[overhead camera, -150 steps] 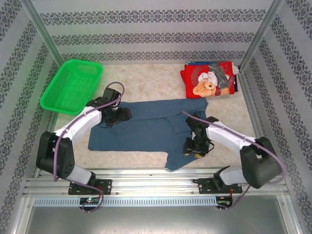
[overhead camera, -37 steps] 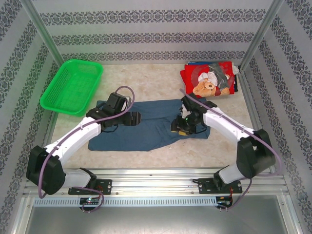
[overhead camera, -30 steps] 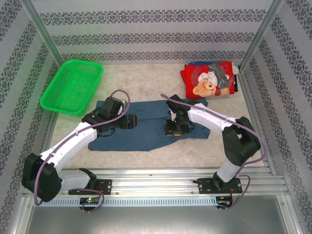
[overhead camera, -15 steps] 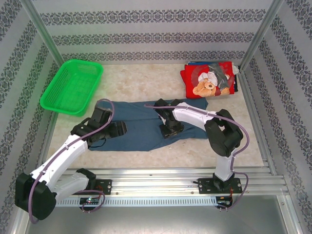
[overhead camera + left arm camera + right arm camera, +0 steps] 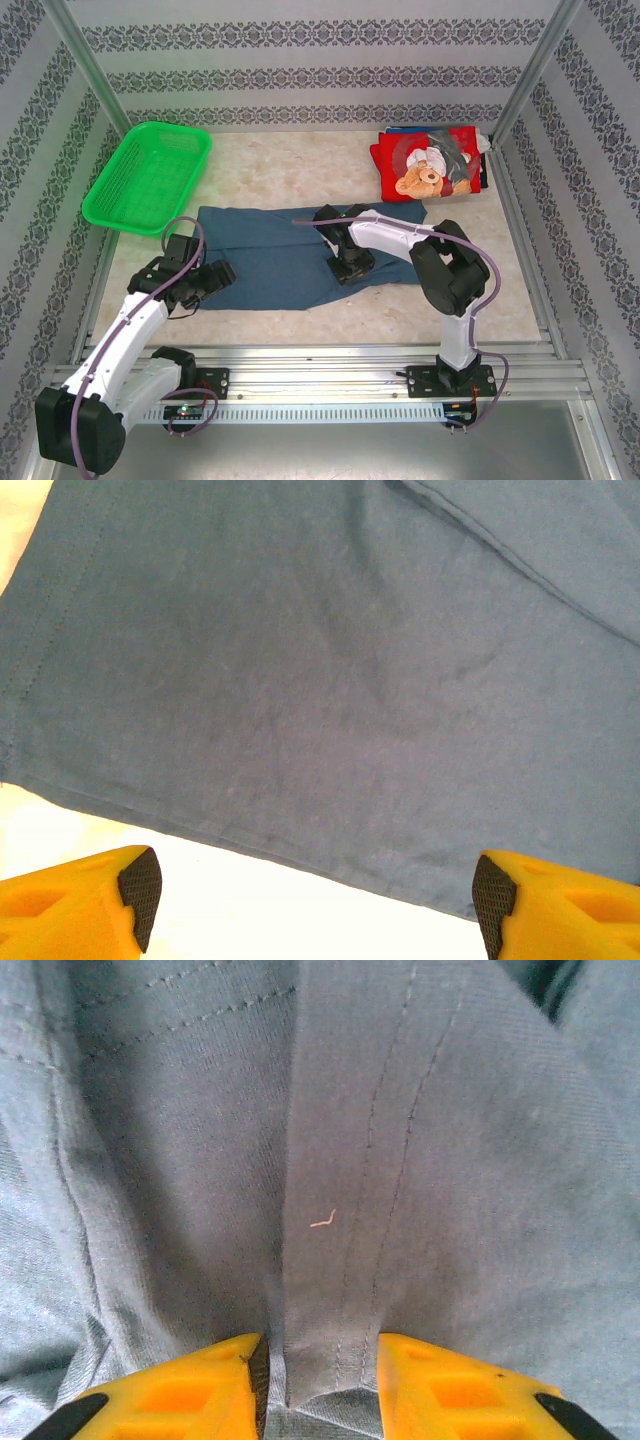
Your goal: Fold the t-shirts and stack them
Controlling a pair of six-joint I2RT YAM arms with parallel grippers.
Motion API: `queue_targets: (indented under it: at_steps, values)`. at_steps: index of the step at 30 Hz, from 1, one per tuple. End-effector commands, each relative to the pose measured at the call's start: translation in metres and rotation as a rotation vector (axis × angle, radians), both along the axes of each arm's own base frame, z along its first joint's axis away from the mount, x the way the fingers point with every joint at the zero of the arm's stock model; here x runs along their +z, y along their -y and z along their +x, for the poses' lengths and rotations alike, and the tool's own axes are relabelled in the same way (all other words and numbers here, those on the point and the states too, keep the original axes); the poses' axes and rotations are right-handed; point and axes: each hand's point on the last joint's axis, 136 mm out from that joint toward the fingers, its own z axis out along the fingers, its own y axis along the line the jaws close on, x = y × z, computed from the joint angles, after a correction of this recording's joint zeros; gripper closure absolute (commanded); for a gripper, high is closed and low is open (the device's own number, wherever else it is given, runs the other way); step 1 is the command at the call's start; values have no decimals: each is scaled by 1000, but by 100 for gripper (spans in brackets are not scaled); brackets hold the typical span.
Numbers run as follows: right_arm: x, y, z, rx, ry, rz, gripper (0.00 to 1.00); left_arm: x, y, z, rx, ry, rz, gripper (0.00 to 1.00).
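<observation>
Floral-striped wallpapered walls (image 5: pixel 300 60) surround a pale marbled tabletop (image 5: pixel 290 170).

Robot lab cell — aluminium posts (image 5: pixel 88 70), patterned wall panels (image 5: pixel 300 60), arms (image 5: pixel 130 325) bolted to rail (image 5: pixel 320 372)

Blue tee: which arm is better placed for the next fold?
Probably right: the right hand is closing on a fold of the blue tee mid-shirt; the left hand hangs open at its near hem, gripping nothing.
</observation>
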Motion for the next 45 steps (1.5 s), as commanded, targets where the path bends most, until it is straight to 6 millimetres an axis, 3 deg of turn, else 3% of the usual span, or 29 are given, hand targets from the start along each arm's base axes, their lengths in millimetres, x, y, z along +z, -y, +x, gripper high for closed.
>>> queue_targets:
  at_steps: [1,3,7,13,18,27,38,45]
  values:
    - [-5,3,-2,26,-4,-33,67,-8,-6,-14,40,-60,-4,18]
    - [-7,3,-1,20,-6,-35,70,-10,-7,-15,48,-65,-4,18]
    - [-6,9,4,15,18,-73,87,-16,-14,-20,86,-91,-4,18]
    - [25,13,13,9,102,-66,100,-20,-28,-29,173,-157,31,19]
    - [63,22,10,-5,153,-33,100,-25,-47,-39,278,-245,88,19]
    - [109,41,-2,-33,203,16,100,-31,-67,-44,404,-278,75,19]
    - [135,46,-5,-64,218,73,100,-52,-88,-47,486,-379,89,22]
    - [153,56,-9,-96,235,115,100,-66,-91,-30,508,-342,41,32]
